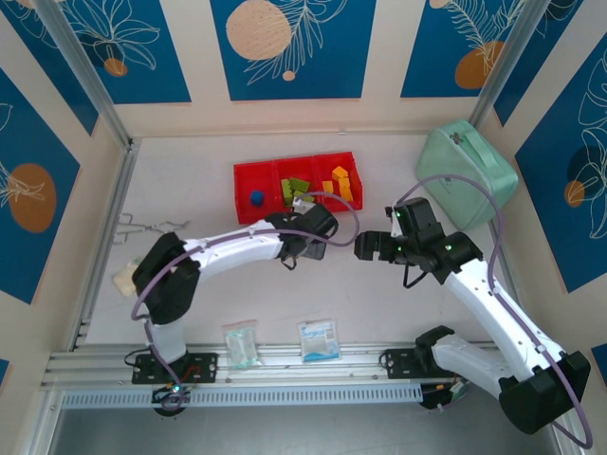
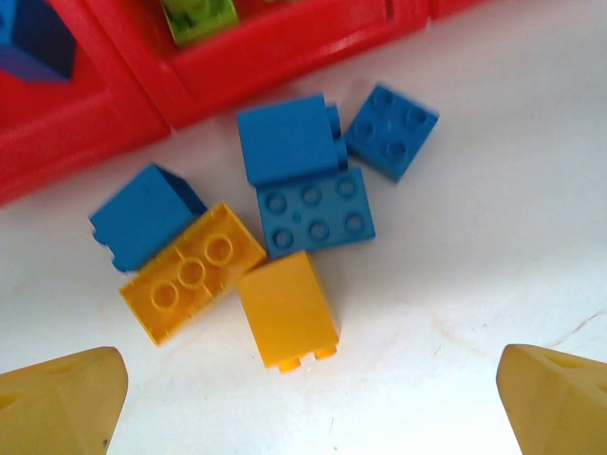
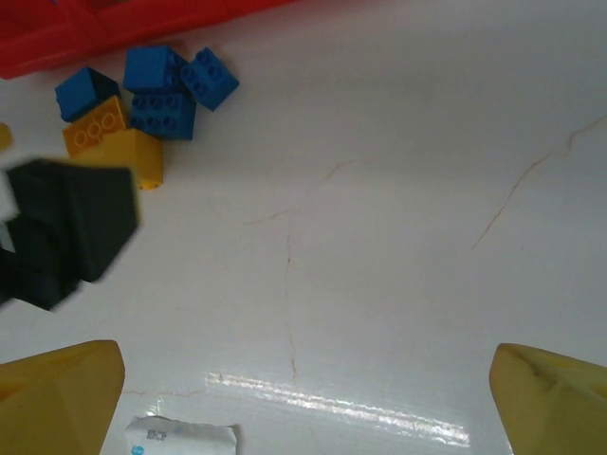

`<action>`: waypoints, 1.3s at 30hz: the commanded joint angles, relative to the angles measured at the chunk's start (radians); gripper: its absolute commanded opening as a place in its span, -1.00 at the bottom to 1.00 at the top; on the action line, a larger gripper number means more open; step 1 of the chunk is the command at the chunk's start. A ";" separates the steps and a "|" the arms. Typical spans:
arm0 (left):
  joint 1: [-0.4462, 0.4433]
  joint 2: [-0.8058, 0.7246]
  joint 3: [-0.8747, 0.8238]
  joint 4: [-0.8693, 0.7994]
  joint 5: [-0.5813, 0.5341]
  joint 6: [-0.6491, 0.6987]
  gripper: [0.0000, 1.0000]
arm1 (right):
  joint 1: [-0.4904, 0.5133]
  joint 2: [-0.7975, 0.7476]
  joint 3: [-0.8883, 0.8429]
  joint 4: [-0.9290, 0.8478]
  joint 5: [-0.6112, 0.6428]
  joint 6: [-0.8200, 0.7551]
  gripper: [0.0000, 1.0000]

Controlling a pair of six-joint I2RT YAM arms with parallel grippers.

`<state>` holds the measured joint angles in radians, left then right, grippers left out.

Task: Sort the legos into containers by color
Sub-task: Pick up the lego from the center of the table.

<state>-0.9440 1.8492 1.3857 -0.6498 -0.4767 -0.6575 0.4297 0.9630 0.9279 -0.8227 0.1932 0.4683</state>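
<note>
Loose legos lie in a small pile on the white table just in front of the red containers (image 2: 142, 109). The pile holds three blue bricks (image 2: 315, 210) lying close together, one more blue brick (image 2: 144, 216) and two orange-yellow bricks (image 2: 287, 308). My left gripper (image 2: 308, 409) hangs open just short of the nearest orange-yellow brick, with nothing between its fingers. From the right wrist the same pile (image 3: 161, 90) sits far left, and my right gripper (image 3: 303, 408) stands open over bare table. From above, the containers (image 1: 266, 172) hold a blue brick (image 1: 256, 198), green bricks (image 1: 297, 188) and orange-yellow bricks (image 1: 341, 182).
A mint green zip case (image 1: 467, 171) stands at the right rear. Two clear packets (image 1: 319, 339) lie near the front rail, one of them showing by my right fingers (image 3: 180, 441). A metal wire piece (image 1: 142, 226) lies at the left. My left gripper's black body (image 3: 66, 227) is close on my right gripper's left.
</note>
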 commanded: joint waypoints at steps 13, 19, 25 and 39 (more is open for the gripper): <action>0.046 0.196 0.061 0.015 0.062 -0.144 0.46 | -0.043 -0.103 -0.023 0.023 0.056 -0.083 0.98; 0.086 0.247 0.070 0.011 0.058 -0.175 0.25 | -0.041 -0.113 -0.033 0.025 0.069 -0.097 0.98; 0.123 0.226 -0.002 0.098 0.095 -0.164 0.07 | -0.038 -0.106 -0.032 0.028 0.051 -0.096 0.98; 0.141 0.040 -0.127 0.177 0.095 -0.058 -0.35 | -0.035 -0.083 -0.021 0.032 0.052 -0.089 0.99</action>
<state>-0.8238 1.9568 1.2724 -0.4362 -0.3244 -0.7551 0.3904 0.8745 0.9028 -0.7990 0.2554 0.3885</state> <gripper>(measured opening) 0.347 0.992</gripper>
